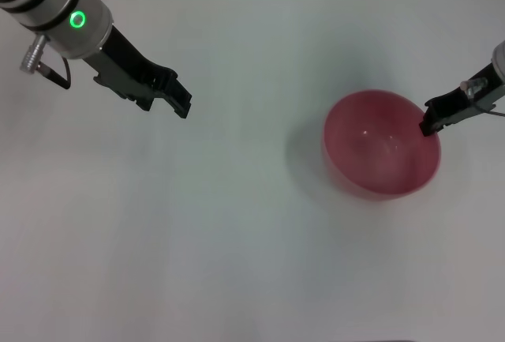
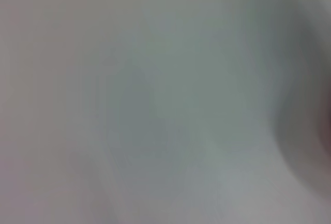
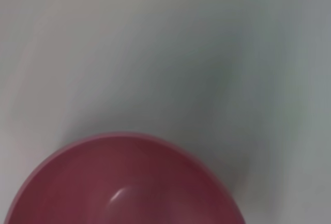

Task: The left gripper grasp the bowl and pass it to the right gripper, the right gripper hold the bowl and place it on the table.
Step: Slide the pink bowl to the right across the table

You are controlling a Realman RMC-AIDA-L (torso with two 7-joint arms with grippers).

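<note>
Pink-red and glossy, the bowl [image 1: 381, 144] sits upright toward my right side of the table [image 1: 237, 239], round and deep, with small highlights shining on its smooth inside. Nothing lies in it. Its outline looks slightly smeared and a soft shadow spreads on the white surface to its left, so I cannot tell whether its base rests on the table or hangs just above it.

My right gripper [image 1: 428, 125] is at the bowl's right rim, the slim black claw reaching in from the right edge and its tip lying over the rim. It looks clamped on that rim, one finger inside and one outside, though the tip is small in the head view. In my right wrist view the bowl [image 3: 126, 182] fills the lower part, its rim curving across white table [image 3: 155, 38]; my own fingers do not show there.

My left gripper [image 1: 180, 102] hangs well apart from the bowl, over the far left part of the table, its green-ringed arm slanting down from the corner and the black claw pointing toward the bowl. Its fingers stand slightly apart and hold nothing. My left wrist view gives only blurred pale table [image 2: 155, 105].
</note>
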